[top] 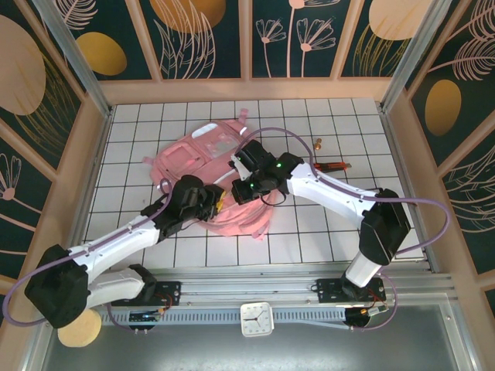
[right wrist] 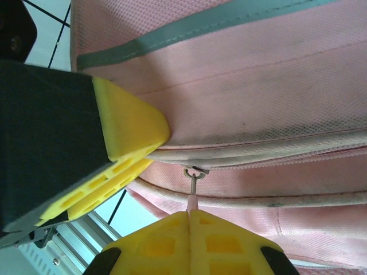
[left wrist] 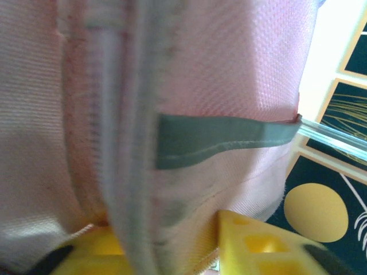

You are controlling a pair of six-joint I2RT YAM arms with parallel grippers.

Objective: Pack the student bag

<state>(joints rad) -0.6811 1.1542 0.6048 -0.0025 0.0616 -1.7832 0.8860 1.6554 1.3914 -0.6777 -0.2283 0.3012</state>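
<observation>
The student bag [top: 193,158], a soft pink backpack, lies flat in the middle of the tiled table. At its near edge my left gripper [top: 219,204] is closing on the bag's piped edge; pink fabric [left wrist: 229,86] sits between its yellow fingers [left wrist: 258,243]. In the right wrist view that same left gripper [right wrist: 146,154] is closing on the upper piping. My right gripper [right wrist: 190,215] is shut on the pink zip pull [right wrist: 192,200], whose metal link [right wrist: 194,175] runs up to the slider. From above, the right gripper [top: 241,189] sits over the bag's right side.
A red and black item [top: 334,165] and a small brown object [top: 318,141] lie on the tiles right of the bag. A small clock [top: 255,318] sits on the near rail between the arm bases. Wooden walls enclose the table.
</observation>
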